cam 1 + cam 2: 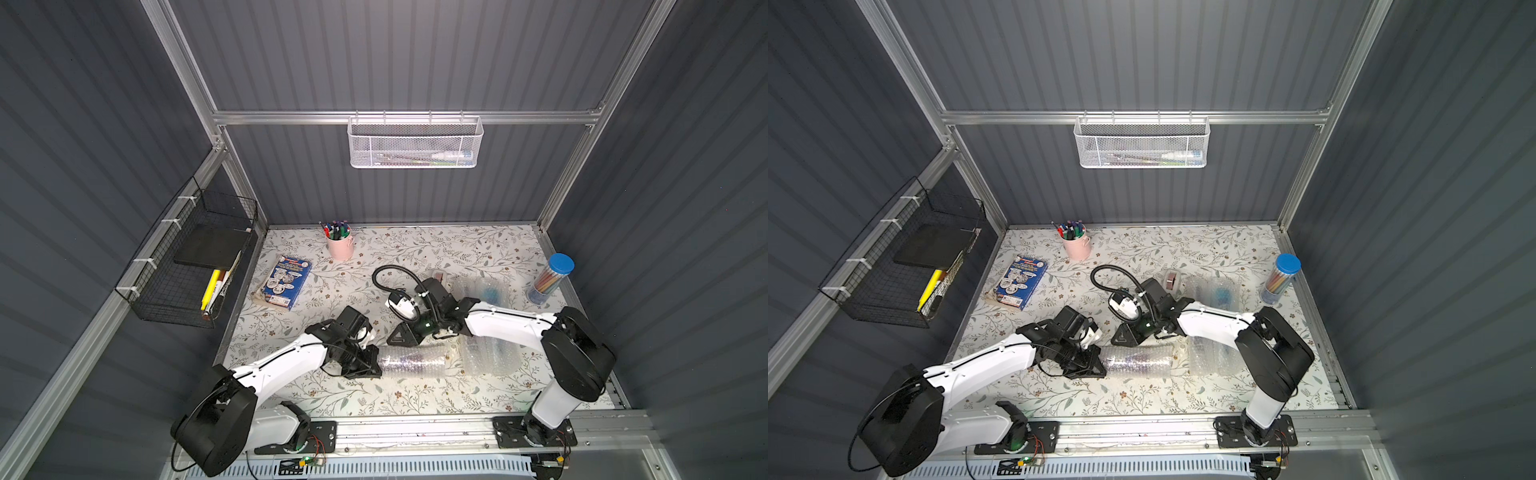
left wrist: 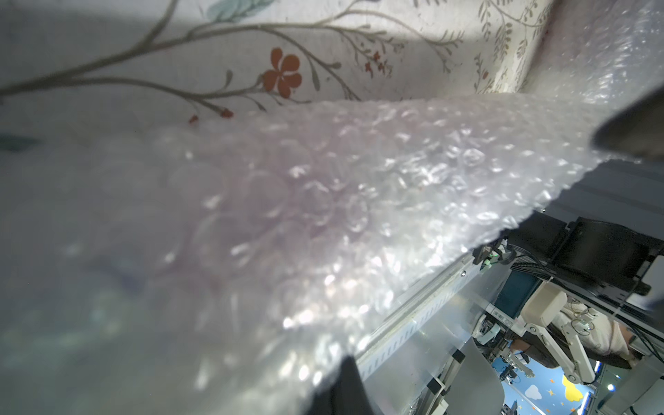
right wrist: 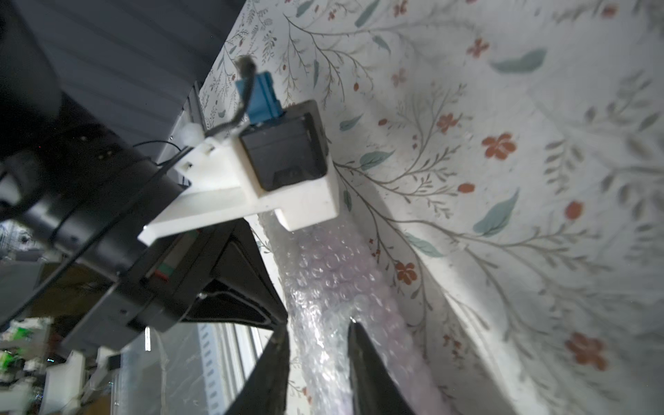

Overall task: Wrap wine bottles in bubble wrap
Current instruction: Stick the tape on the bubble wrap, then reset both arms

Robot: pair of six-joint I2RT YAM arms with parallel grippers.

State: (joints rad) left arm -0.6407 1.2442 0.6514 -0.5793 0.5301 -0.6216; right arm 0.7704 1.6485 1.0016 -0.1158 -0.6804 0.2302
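A roll of bubble wrap lies on its side near the table's middle. A purple wine bottle shows faintly through it. My left gripper is at the roll's left end, shut on the wrap. In the left wrist view the bubble wrap covers the jaws, and only two dark fingertips show. My right gripper hangs at the roll's far side, its jaws apart over the wrap. A blue bottle lies in wrap farther back.
More bubble wrap sheets lie right of the roll. A tape dispenser, a pink marker cup, a book and a pencil tube stand around. A black wire basket hangs on the left wall.
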